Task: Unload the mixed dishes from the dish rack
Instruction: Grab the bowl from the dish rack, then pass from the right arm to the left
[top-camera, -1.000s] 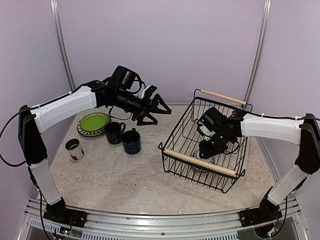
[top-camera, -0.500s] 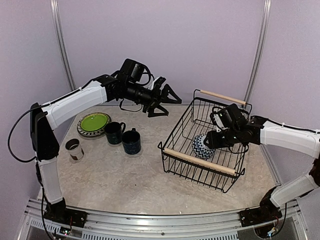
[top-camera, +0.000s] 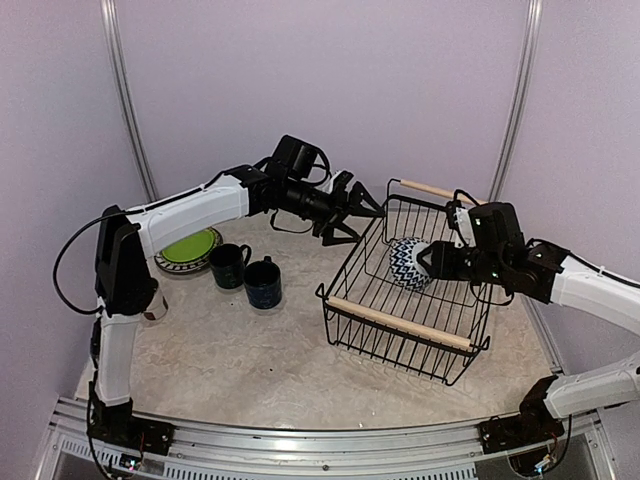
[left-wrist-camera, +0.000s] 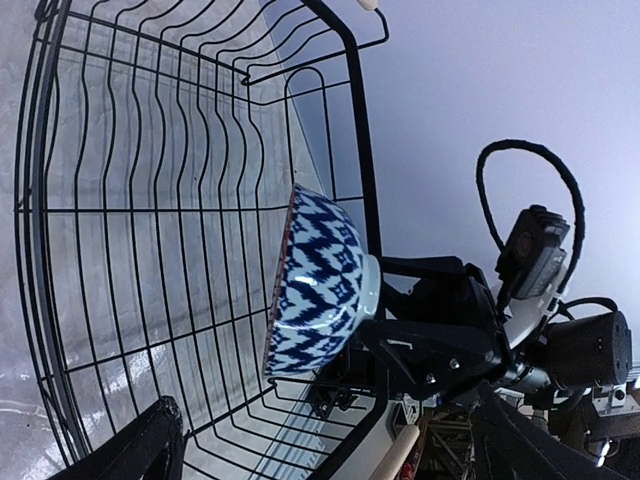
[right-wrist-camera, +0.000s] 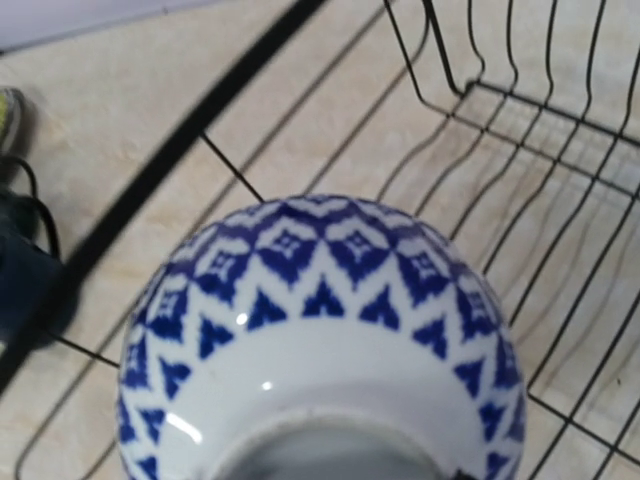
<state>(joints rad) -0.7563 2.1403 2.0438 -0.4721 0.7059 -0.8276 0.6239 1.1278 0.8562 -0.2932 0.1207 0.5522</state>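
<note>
My right gripper (top-camera: 432, 263) is shut on the foot of the blue-white bowl (top-camera: 407, 263) and holds it on its side above the floor of the black wire dish rack (top-camera: 400, 323). In the right wrist view the bowl (right-wrist-camera: 320, 320) fills the frame over the rack wires (right-wrist-camera: 560, 150), and my fingers are hidden behind it. My left gripper (top-camera: 360, 220) is open and empty at the rack's far left corner, facing the bowl (left-wrist-camera: 320, 285). Its fingertips (left-wrist-camera: 150, 450) frame the rack (left-wrist-camera: 150, 200). No other dishes show in the rack.
On the table at left are the lime green plate (top-camera: 185, 248) atop other plates and two dark blue mugs (top-camera: 229, 264) (top-camera: 264, 282). My left arm's upright link hides part of the metal cup. Purple walls close the back and sides.
My right gripper has lifted the bowl off the rack floor, up and toward the back. My left arm has swung right from above the mugs to the rack's corner.
</note>
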